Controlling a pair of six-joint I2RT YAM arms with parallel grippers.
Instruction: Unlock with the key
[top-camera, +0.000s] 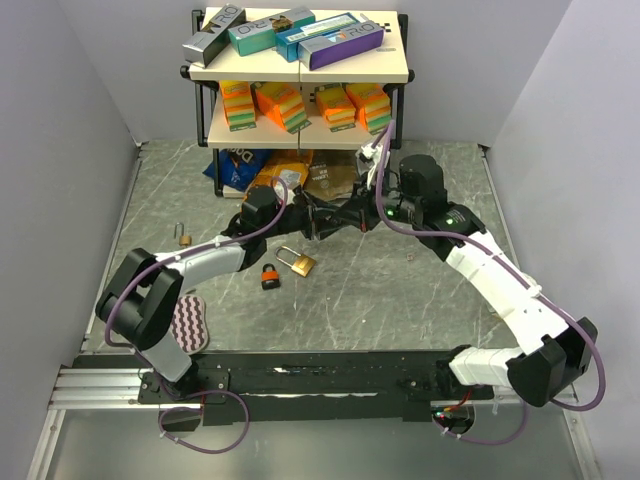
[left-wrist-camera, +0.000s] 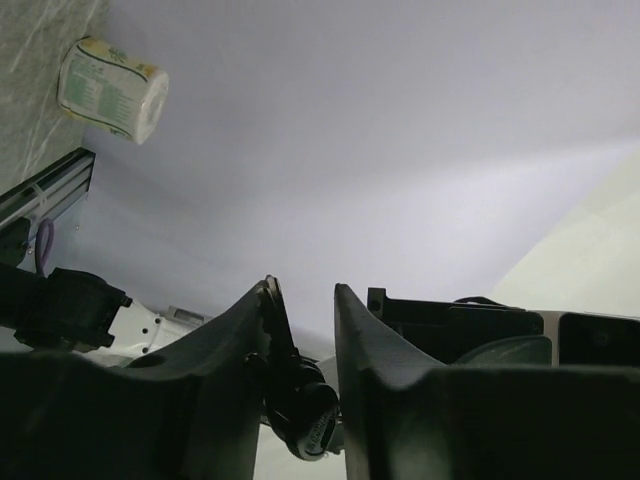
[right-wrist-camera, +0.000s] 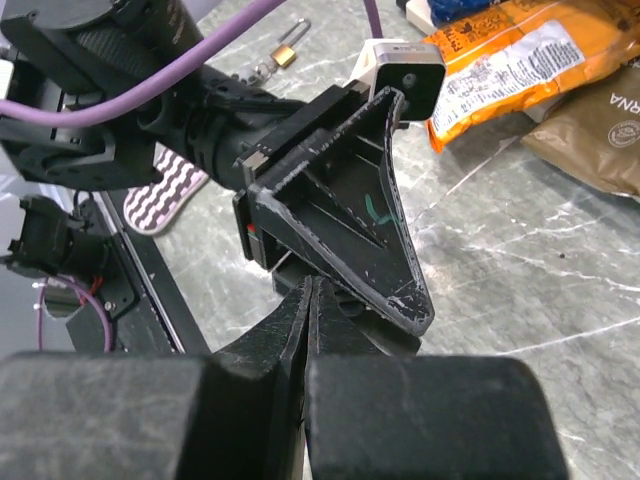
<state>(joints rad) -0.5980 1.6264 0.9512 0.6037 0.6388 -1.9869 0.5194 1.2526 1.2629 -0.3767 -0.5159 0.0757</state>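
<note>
Grey walls close in a grey, marble-patterned table (top-camera: 400, 300), with both arms reaching out from its near edge to meet over the middle.

Nearest the bases, well back and to the left of the left gripper (left-wrist-camera: 302, 300), a purple wavy-striped mat (top-camera: 188, 325) lies flat beside that arm's lower link. Closer in, on the near side of the same gripper, an orange-and-black padlock (top-camera: 271, 277) and a brass padlock (top-camera: 299, 262) lie just beside each other on the table, neither one held. A small padlock (top-camera: 184, 237) sits well off to the gripper's left, alone.

The left gripper's jaws stand narrow. A small dark ridged thing (left-wrist-camera: 308, 415) sits between them, but I cannot tell whether it is a key or whether they pinch it. The right gripper (right-wrist-camera: 308, 295) comes in from the opposite side with its fingers pressed together, tips right under the left gripper's finger. I cannot make out anything between them.

Beyond the two grippers a heap of snack bags (top-camera: 290, 172) lies on the table under a two-tier shelf (top-camera: 250, 74). Sponges (top-camera: 300, 105) fill its lower board and long boxes (top-camera: 300, 35) its top.
</note>
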